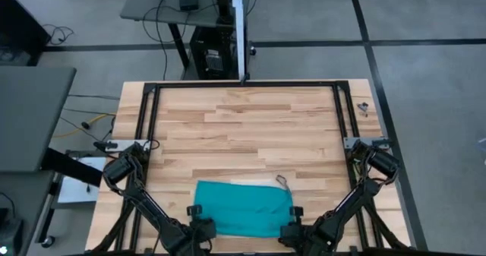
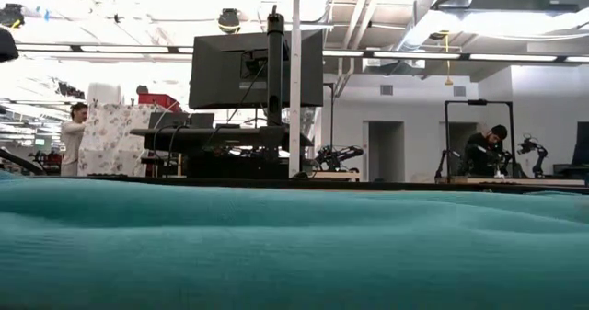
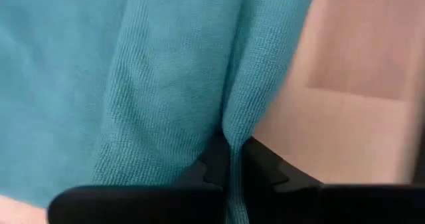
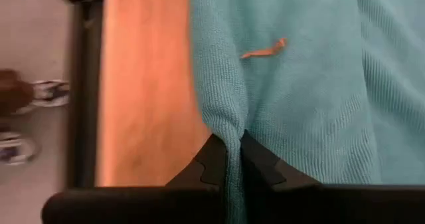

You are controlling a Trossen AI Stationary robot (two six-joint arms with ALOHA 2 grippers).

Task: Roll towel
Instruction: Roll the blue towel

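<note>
High view shows both grippers at the towel (image 1: 243, 207): left gripper (image 3: 230, 159) and right gripper (image 4: 229, 151) each have their fingers pinched on a near corner of the fabric.

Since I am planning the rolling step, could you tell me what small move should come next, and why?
Probably carry both pinched corners forward together to start the roll: the left gripper and right gripper each clamp a near corner of the towel, which otherwise lies flat.

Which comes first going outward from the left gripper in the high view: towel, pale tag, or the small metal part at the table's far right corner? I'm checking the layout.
1. Towel: pinched at its near left corner by the left gripper.
2. Pale tag: at the towel's far right edge.
3. Small metal part: far right corner of the table.
</note>
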